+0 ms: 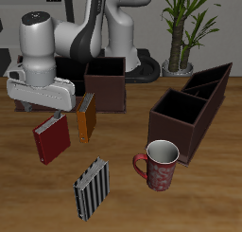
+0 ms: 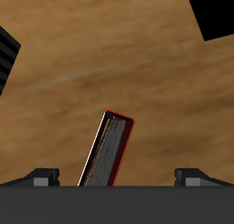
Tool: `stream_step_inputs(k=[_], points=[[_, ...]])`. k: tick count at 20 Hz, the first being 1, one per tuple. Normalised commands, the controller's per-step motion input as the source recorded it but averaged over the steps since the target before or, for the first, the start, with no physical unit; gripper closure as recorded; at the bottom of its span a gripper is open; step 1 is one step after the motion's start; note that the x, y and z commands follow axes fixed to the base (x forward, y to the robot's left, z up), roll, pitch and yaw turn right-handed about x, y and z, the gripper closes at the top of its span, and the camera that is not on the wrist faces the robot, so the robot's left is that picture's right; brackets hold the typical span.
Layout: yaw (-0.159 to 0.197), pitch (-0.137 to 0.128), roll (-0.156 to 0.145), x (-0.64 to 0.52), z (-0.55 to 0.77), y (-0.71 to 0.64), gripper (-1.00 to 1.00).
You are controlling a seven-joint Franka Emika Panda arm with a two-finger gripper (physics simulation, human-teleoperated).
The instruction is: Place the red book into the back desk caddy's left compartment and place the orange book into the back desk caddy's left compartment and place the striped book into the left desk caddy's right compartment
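Gripper point(image 1: 49, 111) hovers open and empty above the red book point(image 1: 52, 138), which stands upright on the table point(image 1: 189, 198) beside the orange book point(image 1: 87, 116). Wrist view shows the red book point(image 2: 107, 151) beneath, closer to one finger than centred, long axis skewed to the jaw line; judged: recentring and wrist rotation needed.
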Motion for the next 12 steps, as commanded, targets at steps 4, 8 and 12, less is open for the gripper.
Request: stream_step_inputs(k=[4, 8, 12], points=[[-0.042, 0.004, -0.001, 0.10, -0.20, 0.03, -1.00], [-0.052, 0.007, 0.010, 0.07, -0.21, 0.07, -1.00], [-0.015, 0.038, -0.002, 0.11, -0.24, 0.00, -1.00]])
